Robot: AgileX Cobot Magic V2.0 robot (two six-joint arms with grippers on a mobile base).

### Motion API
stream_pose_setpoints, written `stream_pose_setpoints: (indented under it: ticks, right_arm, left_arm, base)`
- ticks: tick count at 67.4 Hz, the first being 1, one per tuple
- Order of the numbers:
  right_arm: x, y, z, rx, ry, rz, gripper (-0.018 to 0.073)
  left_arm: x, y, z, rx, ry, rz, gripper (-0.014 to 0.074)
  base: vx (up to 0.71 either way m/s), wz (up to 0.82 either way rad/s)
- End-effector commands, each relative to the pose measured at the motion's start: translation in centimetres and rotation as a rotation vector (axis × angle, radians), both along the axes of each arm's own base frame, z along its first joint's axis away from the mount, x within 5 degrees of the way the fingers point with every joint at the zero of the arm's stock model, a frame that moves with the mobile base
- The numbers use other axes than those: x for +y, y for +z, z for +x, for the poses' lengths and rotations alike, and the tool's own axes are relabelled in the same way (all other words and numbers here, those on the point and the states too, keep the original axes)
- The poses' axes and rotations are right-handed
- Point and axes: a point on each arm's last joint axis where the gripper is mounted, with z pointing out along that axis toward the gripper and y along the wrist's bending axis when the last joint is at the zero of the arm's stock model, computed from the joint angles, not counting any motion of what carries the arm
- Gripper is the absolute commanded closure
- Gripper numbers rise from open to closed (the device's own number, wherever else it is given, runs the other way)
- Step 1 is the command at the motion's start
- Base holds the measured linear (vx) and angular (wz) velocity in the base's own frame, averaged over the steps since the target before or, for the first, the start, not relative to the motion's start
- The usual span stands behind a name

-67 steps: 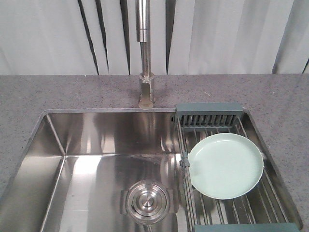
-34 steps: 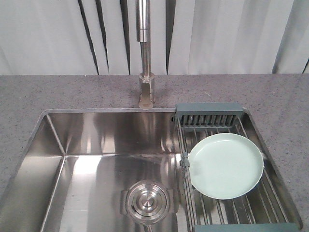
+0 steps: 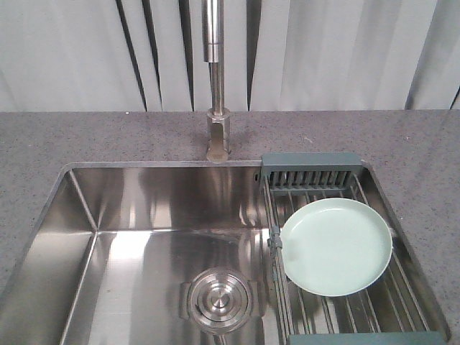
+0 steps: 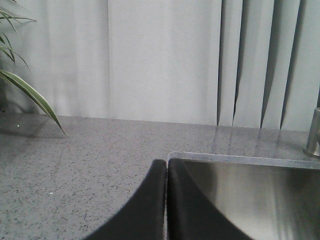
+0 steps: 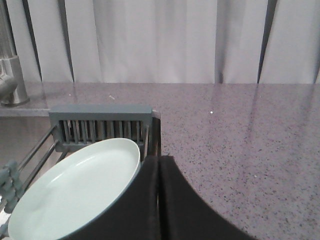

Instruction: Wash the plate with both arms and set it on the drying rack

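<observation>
Left pincer: the black left pincer (image 4: 166, 200) has its two fingers pressed flat together with only a thin seam between them, and it has hold of nothing; it hangs over the near left rim of the sink.
Right pincer: the black right pincer (image 5: 159, 200) is likewise closed finger against finger and empty; it sits just beside the plate's right edge, over the rack's right side where it meets the bench.
Plate: the round pale mint-green plate with a low raised rim (image 3: 336, 246) lies face up on the drying rack, a little tilted, its left edge reaching over the rack's left rail; in the right wrist view the plate (image 5: 75, 192) is free of the pincer.
Drying rack: the rectangular rack of parallel steel wire bars with dark grey-green plastic end pieces (image 3: 310, 169) spans the right end of the sink, slotted end piece at the far side.
Sink: the rectangular brushed-steel sink basin (image 3: 144, 215) holds a round steel drain cover (image 3: 220, 299) near its front middle.
Tap: the upright steel tap column (image 3: 216, 108) stands on the bench behind the basin.
Bench: the speckled grey stone bench (image 3: 86, 136) surrounds the sink.
Backdrop: pale vertical blinds (image 3: 323, 50) hang behind; striped green plant leaves (image 4: 27, 95) reach in at the left of the left wrist view.
</observation>
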Motion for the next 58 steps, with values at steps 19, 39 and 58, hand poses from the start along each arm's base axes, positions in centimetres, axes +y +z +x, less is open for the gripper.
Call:
stream_pose_setpoints:
  ticks: [19,39,58]
  right_arm:
    - [-0.05,1.13,-0.04,-0.132,-0.005,-0.018,0.0564]
    - [-0.05,1.13,-0.04,-0.132,-0.005,-0.018,0.0564]
    - [-0.05,1.13,-0.04,-0.132,-0.005,-0.018,0.0564]
  left_arm:
    - [-0.01,1.58,-0.34,-0.114,0.001,0.007,0.0603]
    - [-0.01,1.58,-0.34,-0.114,0.001,0.007,0.0603]
    - [-0.01,1.58,-0.34,-0.114,0.001,0.007,0.0603]
  base:
    - [0.00,0.00]
    - [0.00,0.00]
    - [0.00,0.00]
